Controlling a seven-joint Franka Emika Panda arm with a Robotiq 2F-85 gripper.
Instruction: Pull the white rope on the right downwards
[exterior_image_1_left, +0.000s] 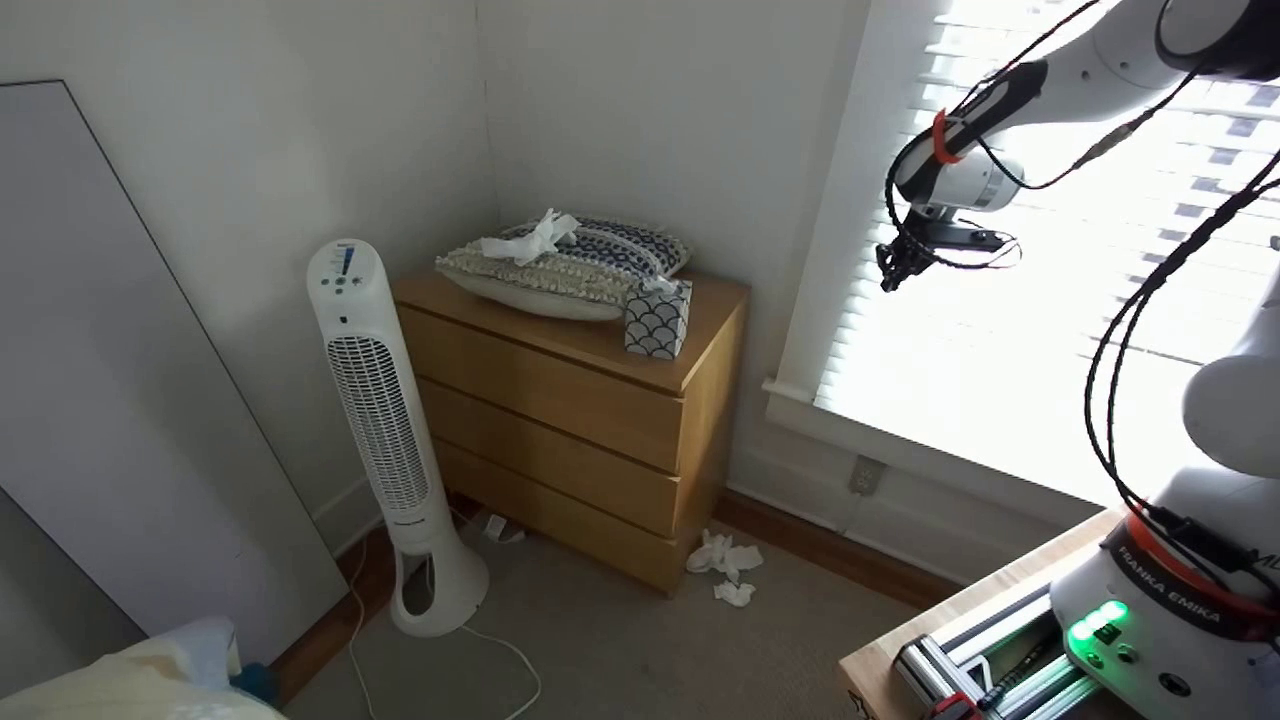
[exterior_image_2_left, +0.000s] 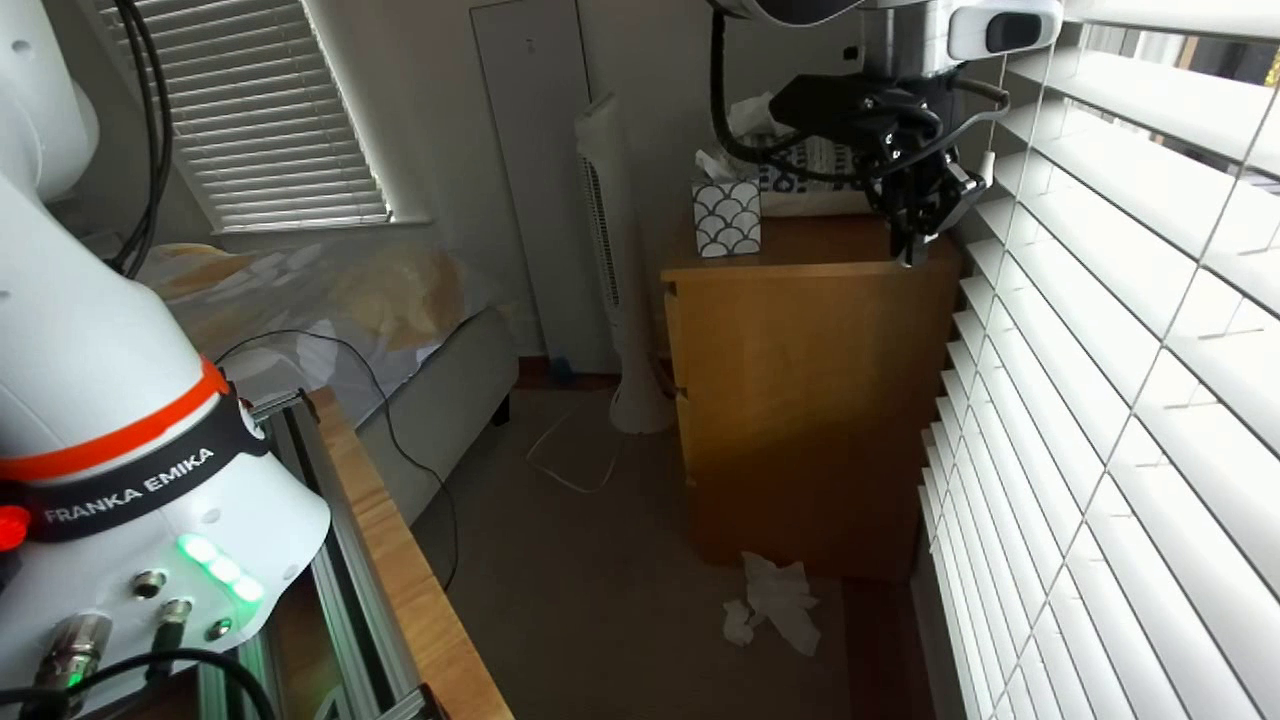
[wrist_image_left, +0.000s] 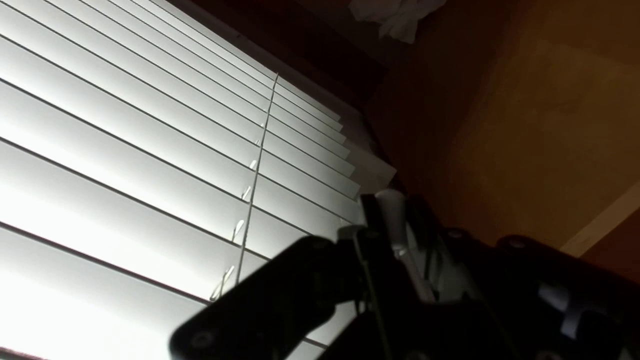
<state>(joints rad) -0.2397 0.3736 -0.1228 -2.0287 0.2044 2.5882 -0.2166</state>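
In the wrist view the white rope's pale end piece sits between the tips of my gripper, touching both fingers, with a short length of rope running back toward the palm. My gripper looks shut on it. An exterior view has a white tassel on a thin cord right beside the gripper; I cannot tell whether it is the same piece. The gripper hangs close to the window blinds, high above the floor. Its dark jaws hide the grip in both exterior views.
A wooden dresser stands beyond the gripper, with a patterned tissue box and a cushion on top. A white tower fan stands next to it. Crumpled tissues lie on the floor. Another thin cord crosses the slats.
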